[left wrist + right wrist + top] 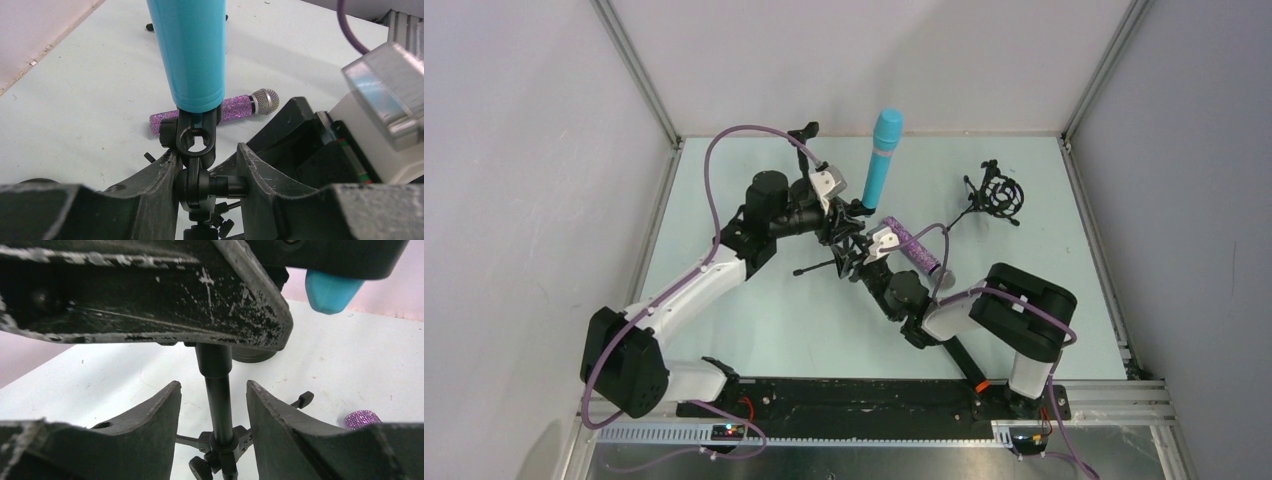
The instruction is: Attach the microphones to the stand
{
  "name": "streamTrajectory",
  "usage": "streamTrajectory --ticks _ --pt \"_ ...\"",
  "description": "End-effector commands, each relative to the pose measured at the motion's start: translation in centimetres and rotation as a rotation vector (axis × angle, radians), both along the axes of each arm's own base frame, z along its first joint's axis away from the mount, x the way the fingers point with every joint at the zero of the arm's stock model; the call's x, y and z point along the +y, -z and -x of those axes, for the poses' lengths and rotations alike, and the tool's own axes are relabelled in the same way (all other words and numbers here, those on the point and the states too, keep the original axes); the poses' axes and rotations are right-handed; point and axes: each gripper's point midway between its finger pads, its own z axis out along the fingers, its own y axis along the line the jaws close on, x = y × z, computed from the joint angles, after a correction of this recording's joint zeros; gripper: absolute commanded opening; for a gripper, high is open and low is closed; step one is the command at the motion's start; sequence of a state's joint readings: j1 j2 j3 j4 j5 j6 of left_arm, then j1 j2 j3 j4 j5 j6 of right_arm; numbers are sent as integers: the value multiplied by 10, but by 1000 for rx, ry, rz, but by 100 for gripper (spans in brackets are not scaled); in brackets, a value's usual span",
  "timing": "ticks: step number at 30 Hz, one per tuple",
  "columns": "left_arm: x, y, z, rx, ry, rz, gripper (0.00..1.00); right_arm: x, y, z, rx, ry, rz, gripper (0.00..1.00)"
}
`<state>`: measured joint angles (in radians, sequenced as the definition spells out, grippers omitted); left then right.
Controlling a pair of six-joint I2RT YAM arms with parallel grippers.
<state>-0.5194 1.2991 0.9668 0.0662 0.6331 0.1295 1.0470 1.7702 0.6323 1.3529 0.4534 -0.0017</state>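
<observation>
Black shock-mount holder, clear in top view only

Your left arm (686,290) stretches forward and to the right, your right arm (1014,315) doubles back toward centre, and the wrists nearly meet. Left pincer (207,172): fingers parted, can't tell whether they're pressing. Right pincer (214,407): fingers spread wide, gripping nothing.

The pale mint-green tabletop (754,330) bears a black tripod stand (219,400) upright near its middle. A purple glittery microphone with a silver grille (921,250) lies flat just right of that stand. A black shock-mount holder (999,195) stands farther right.
</observation>
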Motion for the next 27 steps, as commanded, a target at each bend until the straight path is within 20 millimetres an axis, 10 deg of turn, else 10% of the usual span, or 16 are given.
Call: streamTrajectory --ticks 1,10,27 --pt "-6 -66 7 -168 41 117 0 -5 -23 -11 -53 93 -85 53" --pt "-6 -67 8 -179 48 117 0 -7 -9 -15 -37 129 -57 1" --pt "-1 -85 20 -256 76 129 0 2 23 1 -19 148 79 0"
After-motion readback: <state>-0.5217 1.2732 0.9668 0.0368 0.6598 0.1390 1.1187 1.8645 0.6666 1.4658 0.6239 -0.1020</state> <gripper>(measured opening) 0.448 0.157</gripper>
